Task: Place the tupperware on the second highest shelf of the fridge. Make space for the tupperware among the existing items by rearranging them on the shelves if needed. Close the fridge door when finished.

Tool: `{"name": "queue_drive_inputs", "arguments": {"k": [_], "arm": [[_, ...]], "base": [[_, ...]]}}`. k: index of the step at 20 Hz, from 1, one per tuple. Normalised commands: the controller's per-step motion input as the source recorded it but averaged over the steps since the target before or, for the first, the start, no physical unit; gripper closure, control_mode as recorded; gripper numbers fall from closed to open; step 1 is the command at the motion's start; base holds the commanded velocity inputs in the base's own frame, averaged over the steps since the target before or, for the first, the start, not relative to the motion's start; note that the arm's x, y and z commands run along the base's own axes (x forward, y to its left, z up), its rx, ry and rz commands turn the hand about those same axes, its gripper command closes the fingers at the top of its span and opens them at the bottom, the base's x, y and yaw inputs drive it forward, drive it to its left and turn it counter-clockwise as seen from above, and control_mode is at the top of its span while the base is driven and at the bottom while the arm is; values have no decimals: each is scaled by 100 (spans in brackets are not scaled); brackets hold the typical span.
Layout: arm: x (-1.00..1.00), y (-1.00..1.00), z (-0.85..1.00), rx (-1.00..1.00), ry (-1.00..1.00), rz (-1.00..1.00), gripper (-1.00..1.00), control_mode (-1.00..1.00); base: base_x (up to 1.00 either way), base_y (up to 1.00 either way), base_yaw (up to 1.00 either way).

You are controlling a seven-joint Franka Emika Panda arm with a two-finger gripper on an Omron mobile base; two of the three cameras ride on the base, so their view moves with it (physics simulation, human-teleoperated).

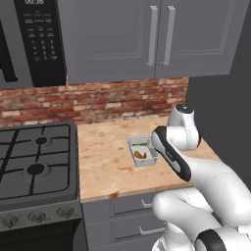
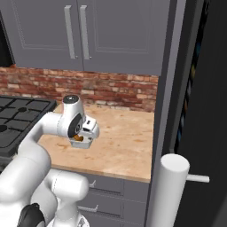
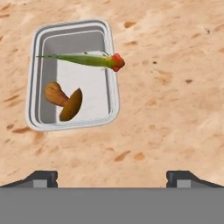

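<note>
The tupperware [image 3: 89,94] stands on the wooden counter [image 3: 166,87], a translucent grey-white tub holding orange-brown food pieces and a green strip with a red tip. My gripper [image 3: 112,177] hovers above the counter, open, its two fingertips [image 3: 41,177] spread wide and empty. In the hand view the tub lies ahead of the fingertips and off to the left. The tupperware [image 1: 143,153] sits mid-counter, just left of my forearm. From the right, my hand partly covers the tupperware [image 2: 81,141]. The dark grey fridge [image 2: 208,111] stands at the right with its white bar handle [image 2: 175,186] close by; only a narrow strip of its inside is in view.
A gas stove [image 1: 34,162] adjoins the counter on the left, with a microwave [image 1: 29,39] above it. Grey wall cabinets [image 1: 147,39] hang over a brick backsplash [image 1: 98,100]. Drawers [image 1: 127,211] sit under the counter edge.
</note>
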Motion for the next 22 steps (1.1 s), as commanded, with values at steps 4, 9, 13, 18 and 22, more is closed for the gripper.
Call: {"name": "queue_drive_inputs", "arguments": {"k": [4, 9, 13, 18, 22], "arm": [[26, -16, -18, 6, 0, -1, -100, -100], [28, 0, -22, 2, 0, 0, -100, -100], [33, 0, -29, 1, 0, 0, -100, -100], [36, 0, -30, 0, 0, 0, -100, -100], [31, 0, -28, 0, 0, 0, -100, -100]], "base": [[0, 0, 0], [0, 0, 0], [0, 0, 0], [0, 0, 0], [0, 0, 0]]}}
